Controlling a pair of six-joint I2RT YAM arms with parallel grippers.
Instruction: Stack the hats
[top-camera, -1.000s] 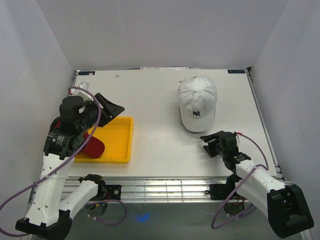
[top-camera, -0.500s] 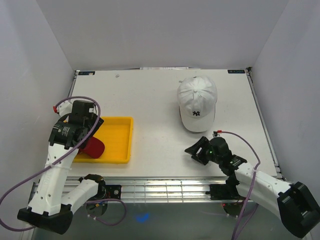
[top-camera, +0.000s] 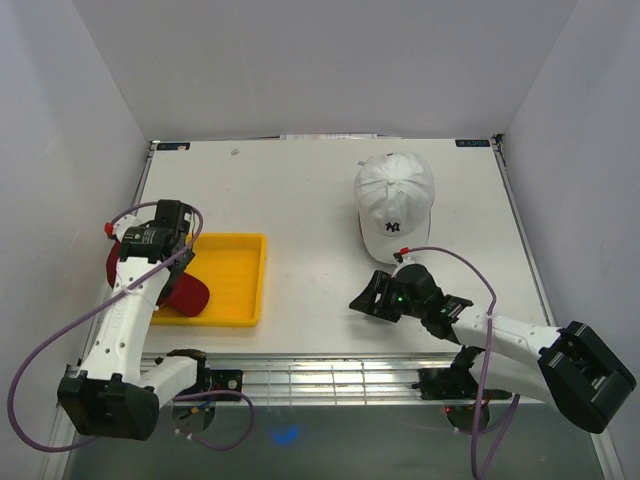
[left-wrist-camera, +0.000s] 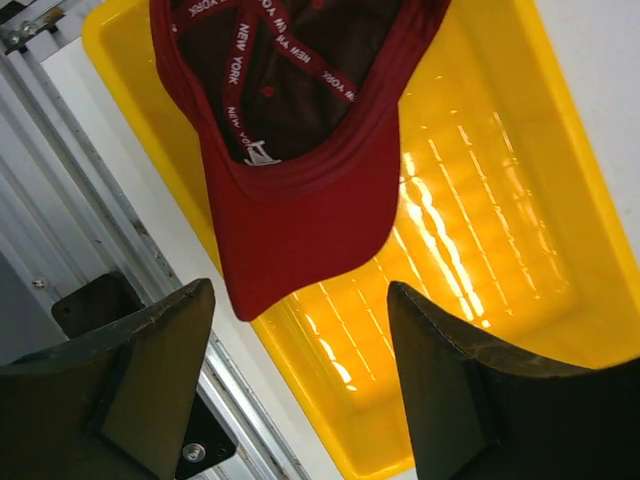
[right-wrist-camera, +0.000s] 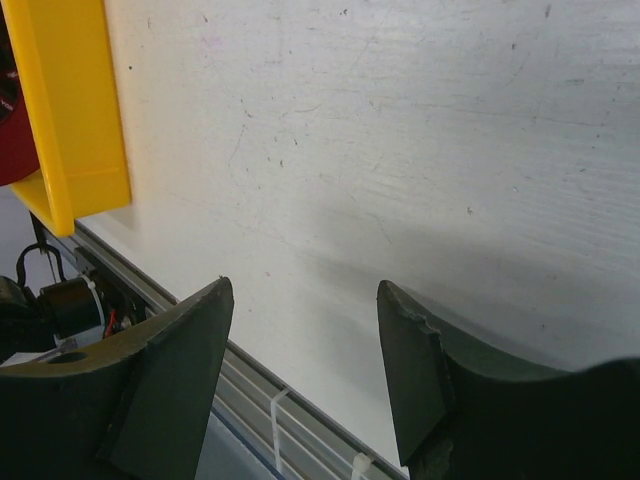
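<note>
A red hat (left-wrist-camera: 295, 160) lies upside down in the yellow tray (left-wrist-camera: 480, 250), its brim toward the tray's near rim. In the top view my left arm covers most of the red hat (top-camera: 187, 294). My left gripper (left-wrist-camera: 298, 290) hangs open just above the brim, holding nothing. A white hat (top-camera: 394, 203) with a dark NY logo sits crown up at the back right of the table. My right gripper (top-camera: 366, 300) is low over the bare table in front of the white hat, pointing left. It is open (right-wrist-camera: 305, 285) and empty.
The yellow tray (top-camera: 240, 280) sits at the table's front left; its corner (right-wrist-camera: 70, 110) shows in the right wrist view. The aluminium rail (top-camera: 320, 375) runs along the table's front edge. White walls close in on three sides.
My left gripper swung down and left over the tray and opened wider. My right gripper slid left along the table's front, away from the white hat.
</note>
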